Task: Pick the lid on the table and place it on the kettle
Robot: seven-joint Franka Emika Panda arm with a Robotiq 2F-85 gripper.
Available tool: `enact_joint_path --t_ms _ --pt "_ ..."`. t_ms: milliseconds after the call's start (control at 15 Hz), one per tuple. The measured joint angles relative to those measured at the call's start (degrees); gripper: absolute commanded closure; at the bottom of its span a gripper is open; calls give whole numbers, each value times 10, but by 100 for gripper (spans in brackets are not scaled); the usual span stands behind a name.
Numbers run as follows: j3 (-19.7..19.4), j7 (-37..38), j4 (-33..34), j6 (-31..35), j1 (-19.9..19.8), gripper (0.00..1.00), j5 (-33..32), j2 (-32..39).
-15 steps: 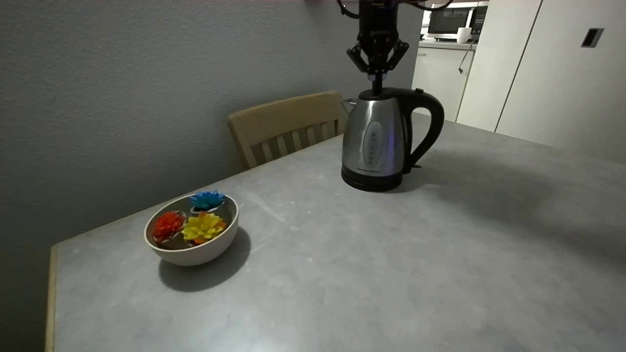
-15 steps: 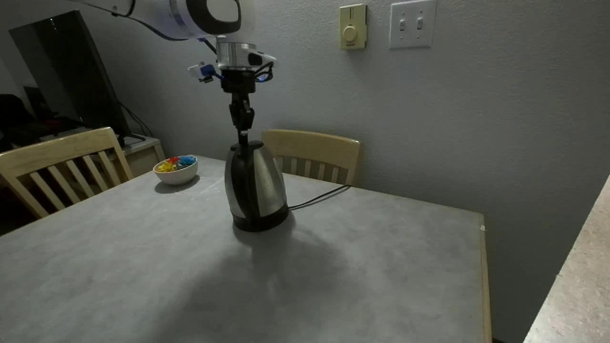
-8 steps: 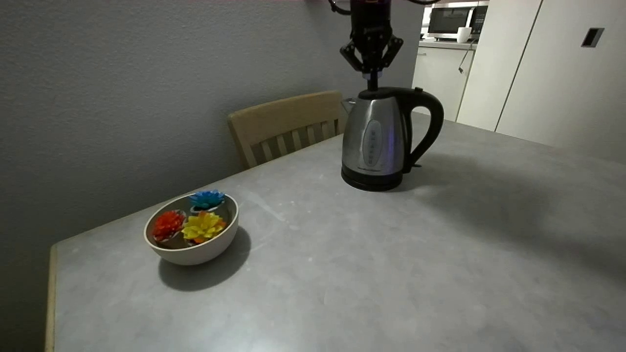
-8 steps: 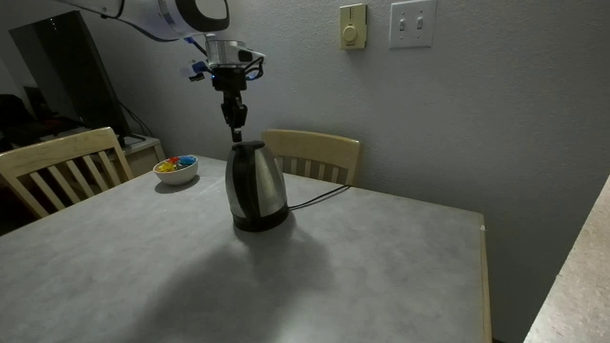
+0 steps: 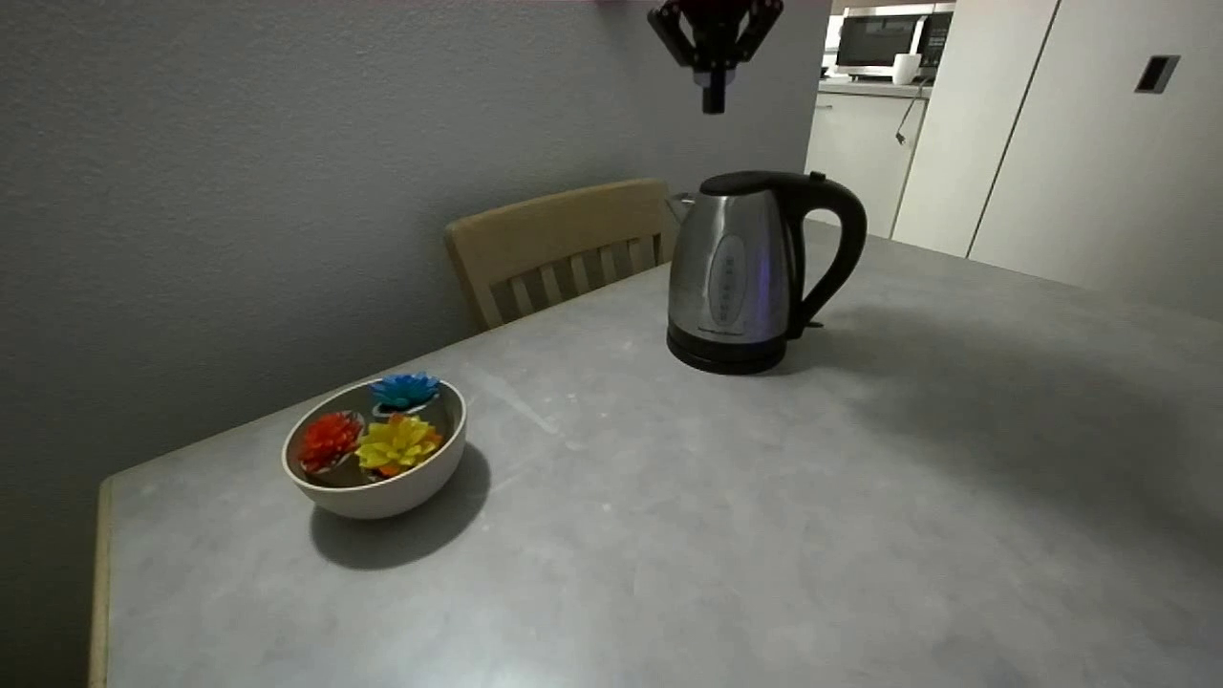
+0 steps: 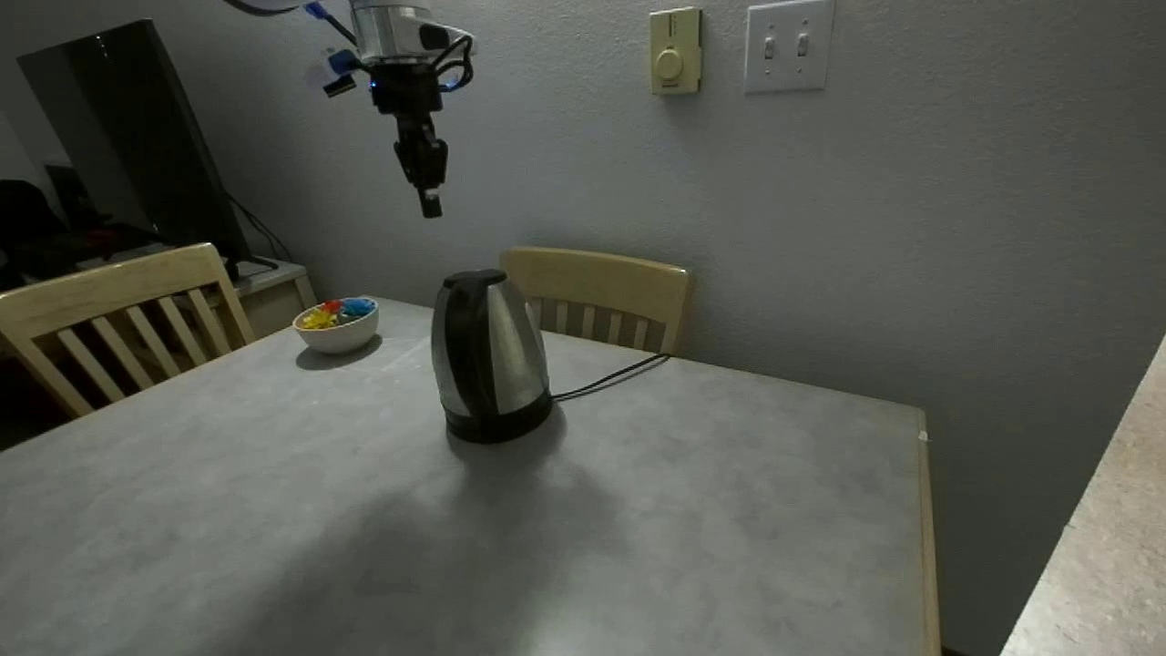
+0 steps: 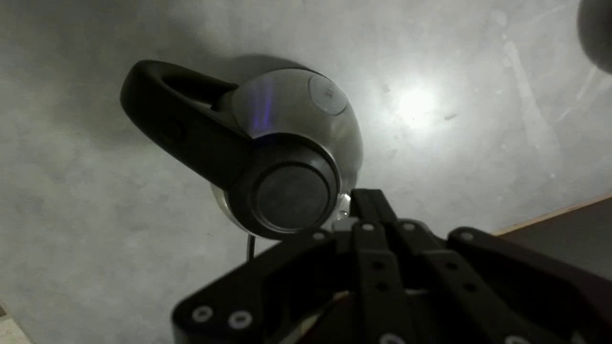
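Calling placement basically done: see lid [image 5: 734, 183] on kettle [image 5: 731, 277], upper middle of frame, and gripper [image 5: 714, 102] up top with jaws together, empty. Next, probably just back off.

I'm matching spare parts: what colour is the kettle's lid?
Black; the lid shows best in the wrist view.

Hand [image 5: 714, 105] risen, clear of kettle [image 5: 731, 272] (a gap now)

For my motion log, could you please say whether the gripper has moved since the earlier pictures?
Yes: the gripper has risen clear of the kettle, drifting toward picture left, in both exterior views.
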Motion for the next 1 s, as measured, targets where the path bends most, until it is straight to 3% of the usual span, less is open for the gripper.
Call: enact_joint_path --t_ms 133,200,333,933,1000 --pt "-1 0 0 -3 -1 100 0 -6" --pt "-2 0 0 -5 -1 74 0 -6" --pt "-2 0 -1 -5 -2 68 0 -6" --pt "-2 0 -1 -8 -3 3 0 -6" --pt "-2 0 -1 -8 -3 1 0 -6"
